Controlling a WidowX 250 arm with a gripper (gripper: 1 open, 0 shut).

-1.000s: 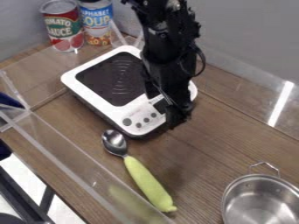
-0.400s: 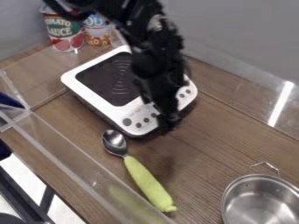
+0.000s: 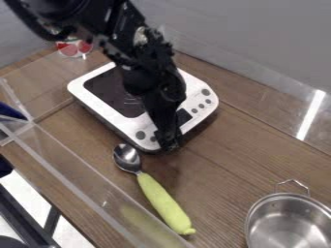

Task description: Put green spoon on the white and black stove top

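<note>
The wooden worktop (image 3: 246,145) runs from the far left corner down to the near right. A clear plastic wall (image 3: 72,194) stands along its near left side, and another clear panel (image 3: 308,114) rises at the right edge.

The stove top (image 3: 110,85) sits toward the far left, turned at an angle, its button panel facing the near right. A can (image 3: 72,46) stands behind it near the back edge, partly hidden by the arm. The steel pot (image 3: 287,225) fills the near right corner, cut off by the picture's edge.

The green spoon (image 3: 155,191) lies flat on the worktop in front of the stove top, apart from it. Its metal bowl points toward the stove top's near corner, and its handle runs down toward the near edge, close beside the plastic wall. Bare wood lies open between the spoon and the pot, and along the right side of the stove top.

The black arm reaches in from the upper left, across the stove top. Its jaws (image 3: 168,143) point steeply down at the stove top's near corner, over the button panel, a little beyond the spoon's bowl. The jaws stand wide apart and hold nothing. Whether they touch the panel cannot be told.
</note>
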